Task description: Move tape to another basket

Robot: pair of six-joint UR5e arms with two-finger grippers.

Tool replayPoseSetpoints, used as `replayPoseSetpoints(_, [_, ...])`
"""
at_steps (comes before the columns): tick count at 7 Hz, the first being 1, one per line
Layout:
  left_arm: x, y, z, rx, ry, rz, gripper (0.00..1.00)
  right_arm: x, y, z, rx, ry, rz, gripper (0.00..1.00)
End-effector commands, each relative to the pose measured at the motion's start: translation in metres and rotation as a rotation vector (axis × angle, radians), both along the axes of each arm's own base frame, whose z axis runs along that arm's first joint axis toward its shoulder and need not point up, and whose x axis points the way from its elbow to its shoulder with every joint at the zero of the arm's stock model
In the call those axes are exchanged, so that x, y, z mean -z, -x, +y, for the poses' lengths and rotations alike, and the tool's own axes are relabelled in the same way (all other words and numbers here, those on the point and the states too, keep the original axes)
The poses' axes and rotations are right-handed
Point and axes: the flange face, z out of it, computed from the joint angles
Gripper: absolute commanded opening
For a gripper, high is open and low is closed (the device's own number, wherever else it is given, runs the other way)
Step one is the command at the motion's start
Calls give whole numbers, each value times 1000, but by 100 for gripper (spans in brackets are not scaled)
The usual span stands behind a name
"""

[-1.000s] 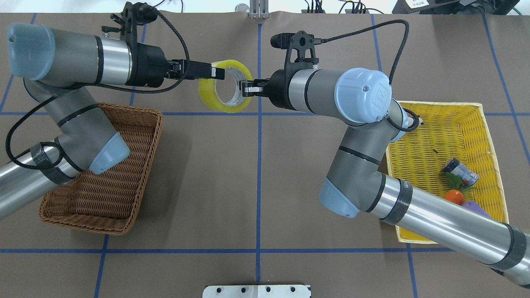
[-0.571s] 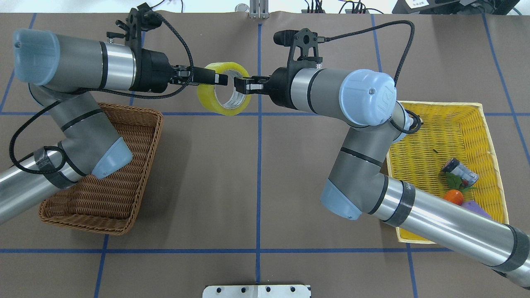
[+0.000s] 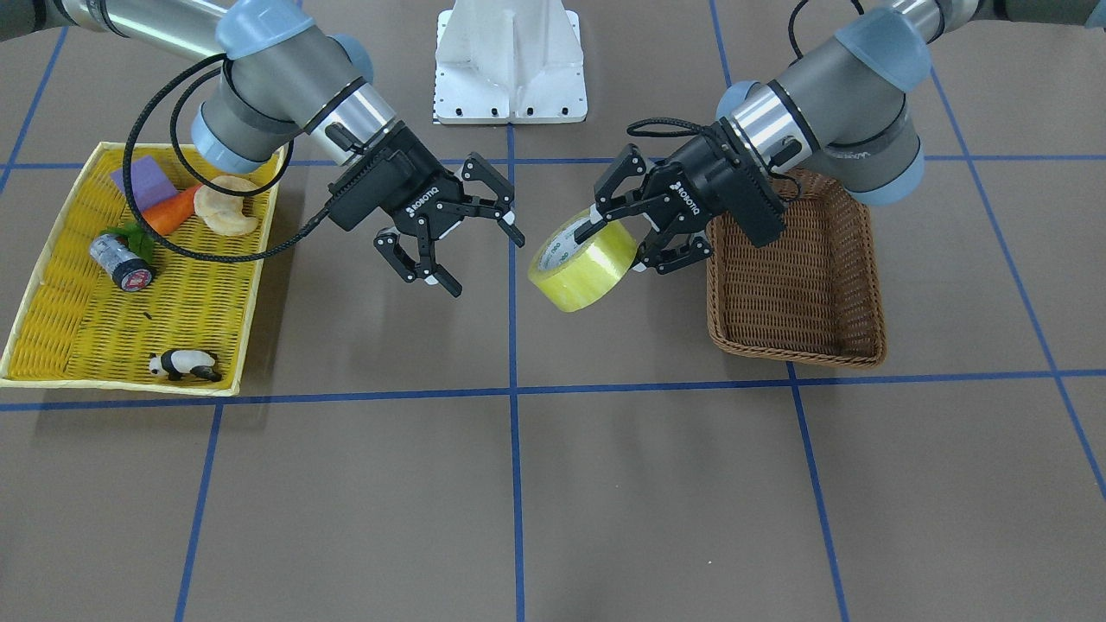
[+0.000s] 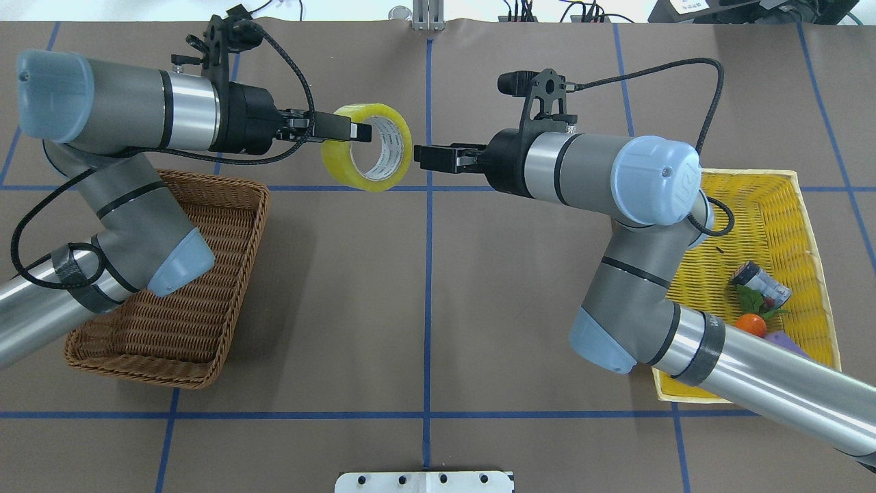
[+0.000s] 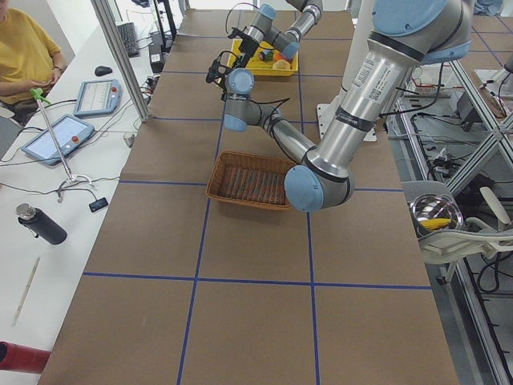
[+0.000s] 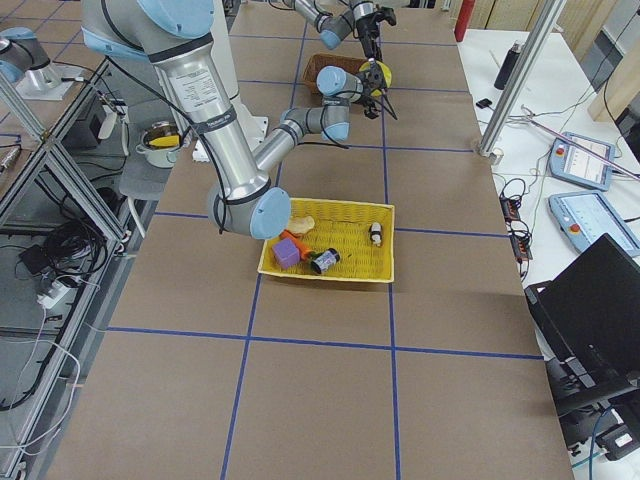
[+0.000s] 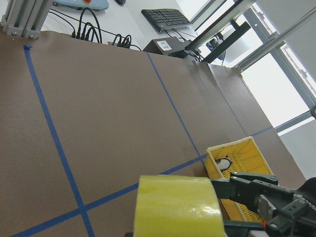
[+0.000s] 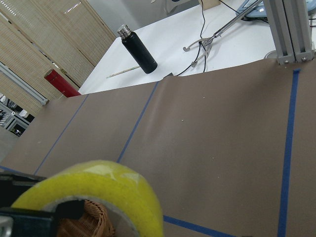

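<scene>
1. Deep rectangular brown wicker basket (image 4: 205, 308): left on the counter (image 4: 479, 329); nothing seen inside.
2. Left tool (image 4: 352, 130): clamped on the roll's wall, 1 finger through the core.
3. Wide ring-shaped roll of translucent yellow tape (image 4: 345, 174): held off the counter, beside the basket's far corner, not yet above it.
4. Right tool (image 3: 482, 263): jaws apart, empty, clear of the roll.
5. Shallow yellow woven tray (image 4: 753, 226): right.

Status, as judged: the tape is out of the tray and in the left tool. Carrying it over the basket and releasing it remain.
</scene>
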Motion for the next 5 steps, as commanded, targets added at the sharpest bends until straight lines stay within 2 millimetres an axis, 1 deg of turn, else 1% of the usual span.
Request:
replayPoseSetpoints(1, [-18, 8, 6, -11, 63, 46, 0, -30, -49, -56, -71, 99, 121, 100])
replayPoseSetpoints(2, [-31, 12, 10, -22, 130, 68, 0, -52, -100, -102, -64, 202, 221, 100])
replayPoseSetpoints(3, [-44, 17, 14, -33, 225, 88, 0, -77, -145, -136, 16, 221, 332, 100])
replayPoseSetpoints(4, [-52, 26, 21, -39, 296, 105, 0, -103, -190, -158, 66, 213, 440, 100])
replayPoseSetpoints(5, [-78, 43, 39, -41, 350, 94, 0, -123, -231, -168, 137, 223, 491, 100])
